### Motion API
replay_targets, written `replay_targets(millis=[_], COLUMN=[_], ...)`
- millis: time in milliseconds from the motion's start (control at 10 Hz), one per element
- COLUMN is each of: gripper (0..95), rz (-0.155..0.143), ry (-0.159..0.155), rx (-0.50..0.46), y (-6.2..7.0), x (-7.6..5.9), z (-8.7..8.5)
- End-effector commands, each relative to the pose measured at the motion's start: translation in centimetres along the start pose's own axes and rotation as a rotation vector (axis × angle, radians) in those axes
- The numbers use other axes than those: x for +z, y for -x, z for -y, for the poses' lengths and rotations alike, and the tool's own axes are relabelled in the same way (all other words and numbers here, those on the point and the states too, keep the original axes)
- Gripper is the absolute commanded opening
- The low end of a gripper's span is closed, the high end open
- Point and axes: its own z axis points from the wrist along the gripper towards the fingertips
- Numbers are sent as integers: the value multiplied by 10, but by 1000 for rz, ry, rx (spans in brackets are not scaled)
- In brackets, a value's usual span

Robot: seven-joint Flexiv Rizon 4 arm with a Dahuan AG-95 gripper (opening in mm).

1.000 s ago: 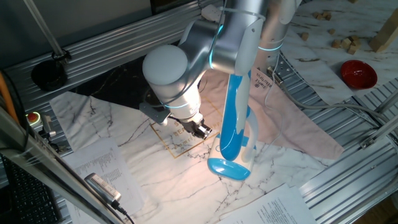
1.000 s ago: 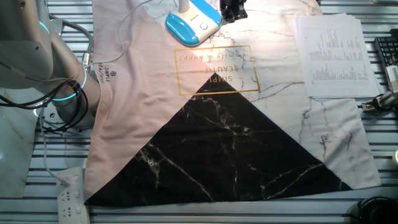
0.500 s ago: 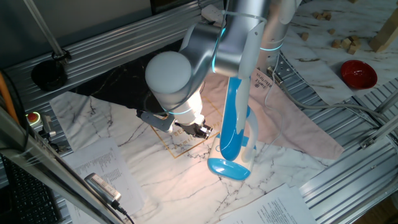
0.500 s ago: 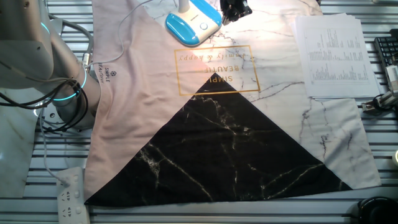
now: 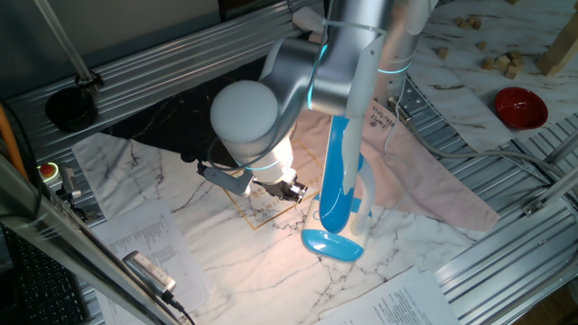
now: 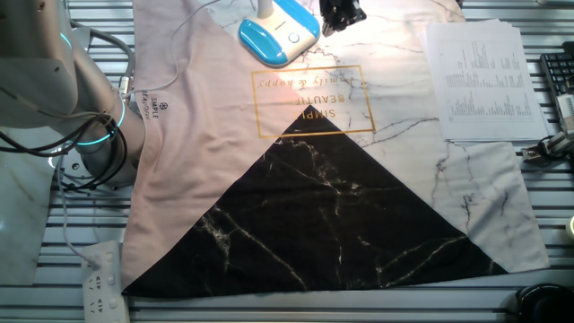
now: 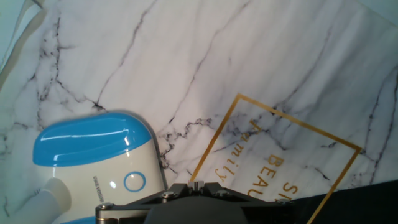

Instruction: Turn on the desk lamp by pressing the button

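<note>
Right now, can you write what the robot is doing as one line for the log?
phase: after press | desk lamp: lit, cloth below glows | gripper: beside lamp foot, not touching | button: in hand view, unpressed now

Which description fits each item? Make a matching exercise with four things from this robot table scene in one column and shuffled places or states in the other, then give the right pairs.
Column A
1. glossy sky-blue and white plastic desk lamp
2. shiny red round bowl
3. printed white paper sheet
4. black robot end effector

Column B
a. lying flat partly on the marble-print cloth
b. hanging close beside the lamp's foot
c. on the marble top, far from the lamp
d. standing on the cloth, casting light on it

Pairs: 1-d, 2-c, 3-a, 4-b
</note>
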Motion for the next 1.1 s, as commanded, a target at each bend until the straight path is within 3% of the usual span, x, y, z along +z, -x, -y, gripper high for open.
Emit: replay_targets(millis=[100,400,1100], gripper=[0,0,0], rz=[0,-4,-4], ry=[-7,-17,-27], rx=[68,101,17], y=[1,1,1], x=[-1,-1,-1], z=[1,1,1])
